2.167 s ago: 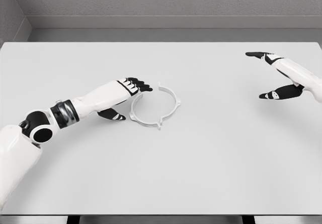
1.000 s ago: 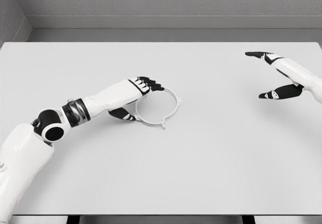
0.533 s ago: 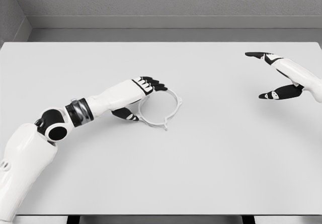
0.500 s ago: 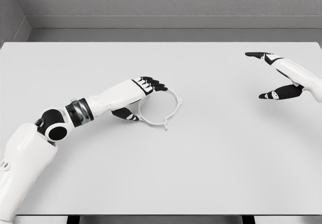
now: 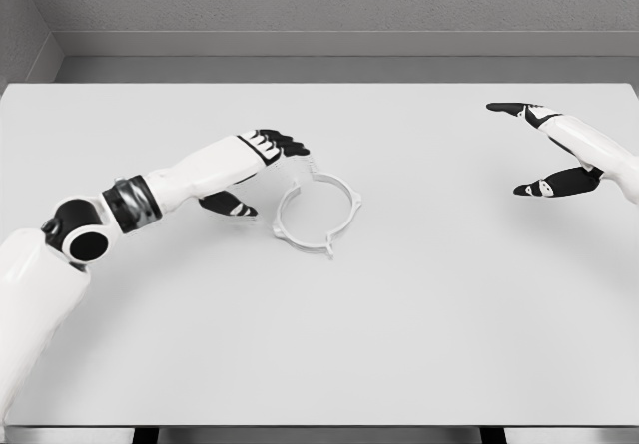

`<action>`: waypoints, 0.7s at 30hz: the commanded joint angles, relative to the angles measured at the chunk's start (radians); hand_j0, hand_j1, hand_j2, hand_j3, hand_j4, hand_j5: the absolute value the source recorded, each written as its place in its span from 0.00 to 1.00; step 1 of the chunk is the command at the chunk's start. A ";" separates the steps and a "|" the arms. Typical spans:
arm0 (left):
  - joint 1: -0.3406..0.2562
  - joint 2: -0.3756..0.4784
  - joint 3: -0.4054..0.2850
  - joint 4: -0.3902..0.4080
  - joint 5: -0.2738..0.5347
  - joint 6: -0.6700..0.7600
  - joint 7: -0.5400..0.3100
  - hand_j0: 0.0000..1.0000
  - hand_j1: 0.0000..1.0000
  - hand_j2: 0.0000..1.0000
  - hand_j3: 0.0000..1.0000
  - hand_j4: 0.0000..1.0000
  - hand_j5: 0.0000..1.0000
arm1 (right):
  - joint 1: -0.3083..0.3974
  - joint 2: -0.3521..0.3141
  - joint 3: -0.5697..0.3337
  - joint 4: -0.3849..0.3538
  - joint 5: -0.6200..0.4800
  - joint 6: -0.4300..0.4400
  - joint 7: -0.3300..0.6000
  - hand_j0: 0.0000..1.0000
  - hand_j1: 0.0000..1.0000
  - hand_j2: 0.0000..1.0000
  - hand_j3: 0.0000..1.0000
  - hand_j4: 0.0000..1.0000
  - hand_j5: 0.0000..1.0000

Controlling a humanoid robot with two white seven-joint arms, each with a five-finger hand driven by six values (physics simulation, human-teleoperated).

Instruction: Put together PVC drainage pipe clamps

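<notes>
Left hand (image 5: pixel 255 170) withdrawn, clamp ring (image 5: pixel 317 214) closed

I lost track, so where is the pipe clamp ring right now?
In the head view, the pipe clamp ring lies flat on the table, slightly left of centre, just right of the left hand.

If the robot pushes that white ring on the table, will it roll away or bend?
Probably no rolling: the ring lies flat on the table, so it would more likely slide. Its thin band looks light and may flex a little. The small tabs sticking out might catch the left hand beside it.
</notes>
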 commanded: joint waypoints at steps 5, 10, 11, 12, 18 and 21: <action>-0.015 0.021 -0.005 0.019 0.019 0.001 0.001 1.00 1.00 1.00 1.00 1.00 1.00 | 0.000 -0.001 0.000 0.000 -0.008 0.003 0.000 1.00 1.00 1.00 1.00 1.00 1.00; -0.015 0.021 -0.015 0.013 0.020 0.001 0.001 1.00 1.00 1.00 1.00 1.00 1.00 | -0.002 -0.001 0.000 0.000 -0.008 0.003 0.000 1.00 1.00 1.00 1.00 1.00 1.00; -0.012 0.018 -0.017 0.012 0.020 0.001 0.001 1.00 1.00 1.00 1.00 1.00 1.00 | 0.000 -0.001 0.000 0.000 -0.008 0.003 0.000 1.00 1.00 1.00 1.00 1.00 1.00; -0.008 0.018 -0.025 -0.002 0.020 0.001 0.001 1.00 1.00 1.00 1.00 1.00 1.00 | 0.000 -0.001 0.000 0.000 -0.008 0.003 0.000 1.00 1.00 1.00 1.00 1.00 1.00; 0.044 0.044 -0.040 -0.119 0.022 0.001 0.002 1.00 1.00 1.00 1.00 1.00 1.00 | -0.002 -0.001 0.000 -0.002 -0.008 0.003 0.000 1.00 1.00 1.00 1.00 1.00 1.00; 0.052 0.045 -0.040 -0.139 0.028 0.001 0.002 1.00 1.00 1.00 1.00 1.00 1.00 | -0.002 -0.001 0.000 0.000 -0.008 0.003 0.000 1.00 1.00 1.00 1.00 1.00 1.00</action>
